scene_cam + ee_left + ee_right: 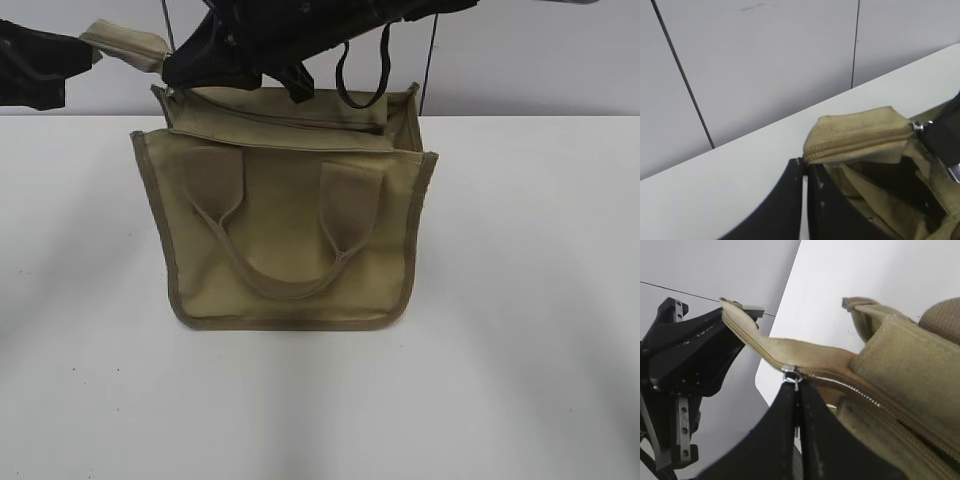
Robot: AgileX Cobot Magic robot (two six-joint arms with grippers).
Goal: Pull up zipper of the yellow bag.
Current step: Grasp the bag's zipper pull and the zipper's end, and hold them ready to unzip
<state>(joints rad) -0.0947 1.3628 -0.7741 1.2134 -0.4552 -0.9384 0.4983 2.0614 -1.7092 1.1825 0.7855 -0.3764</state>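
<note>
No readable text, labels, brand marks, numbers or signs appear on anything in any of the three views.

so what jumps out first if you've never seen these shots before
The yellow bag stands upright mid-table, front handles hanging. At its top, the left tool is shut on the zipper tape's end tab, stretching it off to the bag's left. The right tool is shut on the small silver pull, which sits close to that tab.

Lab-like test bench — bare white table [520, 350], plain grey panelled wall [765, 60]
</note>
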